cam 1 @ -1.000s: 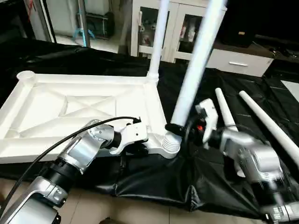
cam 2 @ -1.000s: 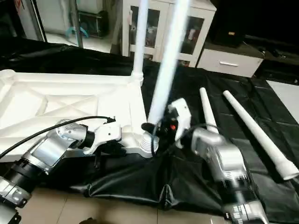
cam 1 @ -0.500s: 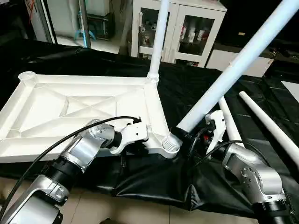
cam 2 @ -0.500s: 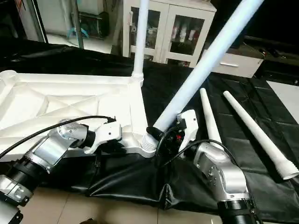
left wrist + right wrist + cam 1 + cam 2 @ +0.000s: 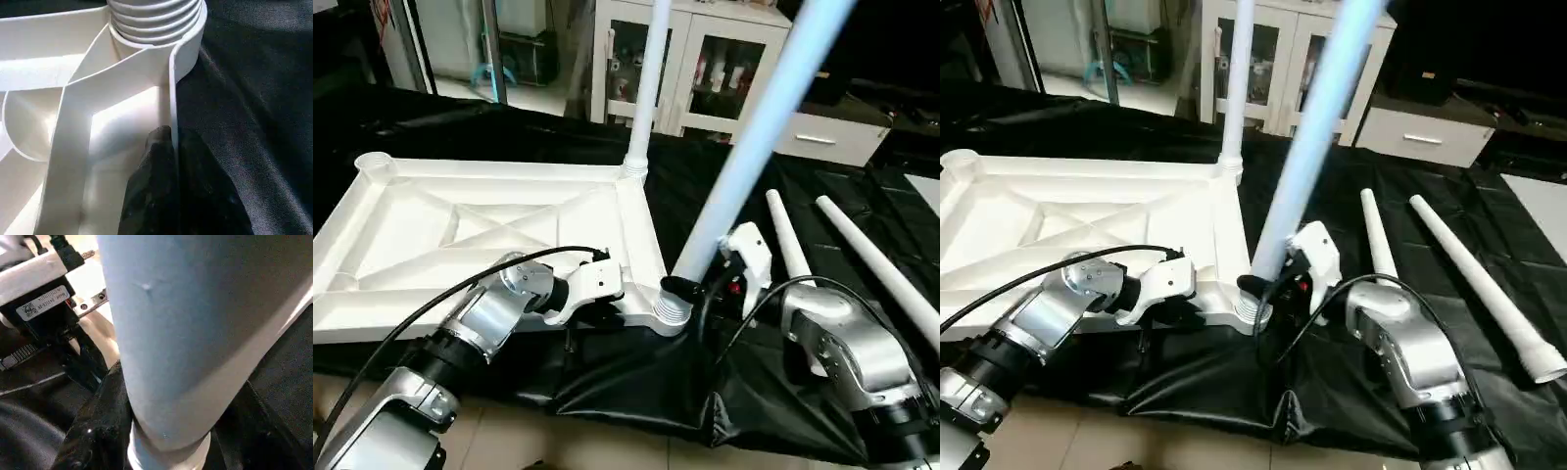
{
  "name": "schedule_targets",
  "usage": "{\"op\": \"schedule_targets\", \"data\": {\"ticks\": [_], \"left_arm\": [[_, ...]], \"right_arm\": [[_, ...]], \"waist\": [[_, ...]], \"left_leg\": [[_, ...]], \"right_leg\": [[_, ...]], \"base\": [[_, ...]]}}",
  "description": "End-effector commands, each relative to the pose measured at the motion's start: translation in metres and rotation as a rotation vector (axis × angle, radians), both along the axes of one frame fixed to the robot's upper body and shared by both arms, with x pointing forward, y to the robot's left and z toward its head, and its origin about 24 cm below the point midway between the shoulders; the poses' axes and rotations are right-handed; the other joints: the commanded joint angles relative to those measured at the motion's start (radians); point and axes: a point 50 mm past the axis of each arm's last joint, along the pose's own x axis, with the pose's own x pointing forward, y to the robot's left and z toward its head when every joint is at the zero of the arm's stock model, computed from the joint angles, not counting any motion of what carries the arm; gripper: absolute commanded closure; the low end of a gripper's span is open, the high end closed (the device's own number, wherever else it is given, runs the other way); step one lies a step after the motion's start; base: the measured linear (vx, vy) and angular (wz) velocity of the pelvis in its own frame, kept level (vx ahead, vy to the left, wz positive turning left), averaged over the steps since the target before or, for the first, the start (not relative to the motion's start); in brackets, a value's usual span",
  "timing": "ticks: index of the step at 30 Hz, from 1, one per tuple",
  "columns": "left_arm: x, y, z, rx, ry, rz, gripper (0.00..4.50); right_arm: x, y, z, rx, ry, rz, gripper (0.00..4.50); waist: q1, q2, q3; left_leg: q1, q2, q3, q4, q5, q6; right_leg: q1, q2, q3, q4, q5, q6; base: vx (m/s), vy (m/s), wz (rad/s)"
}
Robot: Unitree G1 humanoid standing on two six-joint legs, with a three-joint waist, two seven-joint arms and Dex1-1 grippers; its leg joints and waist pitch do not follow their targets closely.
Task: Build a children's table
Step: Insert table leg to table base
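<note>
Tabletop (image 5: 499, 220) rim pinched, leg (image 5: 744, 166) tilted — gripped

My forearms (image 5: 480, 318) are silver, my fingers (image 5: 166, 196) black; the tabletop (image 5: 499, 220) is white, its underside ribbed in an X; the legs (image 5: 862, 259) are white, the one in my right gripper (image 5: 690, 286) tinged pale blue; the sheet (image 5: 636, 377) beneath is glossy black.

Head cameras look forward and down over both silver forearms at the upturned tabletop (image 5: 489, 225).
Both eyes share this scene. The left wrist view sits close on the tabletop's rim, the right wrist view closer on a leg (image 5: 166, 347).
</note>
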Motion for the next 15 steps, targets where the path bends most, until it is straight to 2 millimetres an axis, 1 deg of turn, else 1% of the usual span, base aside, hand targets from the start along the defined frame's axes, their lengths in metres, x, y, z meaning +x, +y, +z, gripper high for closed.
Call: {"op": "schedule_targets", "data": {"ticks": [1, 2, 3, 4, 6, 7, 8, 10, 11, 12, 14, 15], "left_arm": [[0.006, 0.001, 0.006, -0.012, -0.043, 0.029, 4.50], [0.006, 0.001, 0.006, -0.013, -0.045, 0.030, 4.50], [0.006, 0.001, 0.006, -0.013, -0.045, 0.030, 4.50], [0.006, 0.001, 0.006, -0.016, -0.047, 0.033, 4.50], [0.005, 0.001, 0.006, -0.018, -0.049, 0.035, 4.50], [0.005, 0.001, 0.006, -0.019, -0.050, 0.036, 4.50], [0.005, 0.001, 0.006, -0.019, -0.050, 0.036, 4.50], [0.005, 0.001, 0.006, -0.019, -0.050, 0.037, 4.50], [0.005, 0.001, 0.006, -0.020, -0.051, 0.037, 4.50], [0.005, 0.001, 0.006, -0.020, -0.051, 0.038, 4.50], [0.005, 0.001, 0.006, -0.020, -0.052, 0.037, 4.50], [0.006, 0.001, 0.006, -0.020, -0.053, 0.037, 4.50]], "right_arm": [[-0.014, -0.009, -0.044, -0.112, 0.227, -0.048, 2.64], [-0.015, -0.009, -0.046, -0.111, 0.237, -0.052, 2.64], [-0.015, -0.009, -0.046, -0.111, 0.237, -0.052, 2.64], [-0.018, -0.010, -0.051, -0.116, 0.255, -0.057, 2.64], [-0.022, -0.011, -0.058, -0.125, 0.273, -0.070, 2.64], [-0.024, -0.014, -0.064, -0.134, 0.285, -0.097, 2.64], [-0.024, -0.014, -0.064, -0.134, 0.285, -0.097, 2.64], [-0.025, -0.016, -0.070, -0.144, 0.288, -0.125, 2.64], [-0.026, -0.017, -0.073, -0.156, 0.285, -0.138, 2.64], [-0.026, -0.018, -0.074, -0.164, 0.282, -0.145, 2.64], [-0.026, -0.018, -0.075, -0.158, 0.279, -0.158, 2.64], [-0.025, -0.018, -0.074, -0.151, 0.276, -0.172, 2.64]], "waist": [[-0.012, 0.008, -0.029], [-0.015, 0.001, -0.029], [-0.013, 0.003, -0.029], [-0.013, 0.006, -0.029], [-0.013, 0.006, -0.030], [-0.013, 0.006, -0.028], [-0.014, 0.006, -0.028], [-0.017, 0.006, -0.026], [-0.017, 0.009, -0.025], [-0.019, 0.008, -0.024], [-0.021, 0.010, -0.024], [-0.023, 0.013, -0.024]], "left_leg": [[0.020, 0.040, -0.031, -0.084, -0.539, -0.059], [0.018, 0.041, -0.031, -0.086, -0.538, -0.058], [0.019, 0.041, -0.032, -0.086, -0.535, -0.059], [0.020, 0.042, -0.031, -0.088, -0.535, -0.060], [0.022, 0.042, -0.030, -0.089, -0.538, -0.061], [0.023, 0.041, -0.030, -0.090, -0.551, -0.062], [0.024, 0.040, -0.031, -0.089, -0.558, -0.062], [0.026, 0.039, -0.033, -0.088, -0.586, -0.064], [0.027, 0.039, -0.035, -0.088, -0.594, -0.064], [0.030, 0.039, -0.036, -0.086, -0.609, -0.064], [0.032, 0.038, -0.039, -0.085, -0.623, -0.063], [0.033, 0.039, -0.042, -0.086, -0.635, -0.066]], "right_leg": [[-0.005, -0.071, 0.032, -0.113, -0.656, -0.042], [-0.003, -0.070, 0.030, -0.113, -0.651, -0.042], [-0.003, -0.071, 0.030, -0.112, -0.646, -0.043], [-0.003, -0.071, 0.031, -0.113, -0.635, -0.044], [-0.003, -0.070, 0.031, -0.115, -0.623, -0.046], [-0.007, -0.070, 0.031, -0.117, -0.629, -0.046], [-0.008, -0.070, 0.031, -0.119, -0.638, -0.044], [-0.009, -0.071, 0.027, -0.125, -0.673, -0.035], [-0.010, -0.071, 0.025, -0.126, -0.685, -0.033], [-0.011, -0.072, 0.022, -0.132, -0.709, -0.027], [-0.011, -0.072, 0.018, -0.136, -0.726, -0.023], [-0.010, -0.071, 0.015, -0.137, -0.722, -0.023]], "base": [[0.000, 0.000, 0.00], [0.000, 0.000, 0.00], [0.000, 0.000, 0.00], [0.000, 0.000, 0.00], [0.000, 0.000, 0.00], [0.000, 0.000, 0.00], [0.000, 0.000, 0.00], [0.000, 0.000, 0.00], [0.000, 0.000, 0.00], [0.000, 0.000, 0.00], [0.000, 0.000, 0.00], [0.000, 0.000, 0.00]]}}
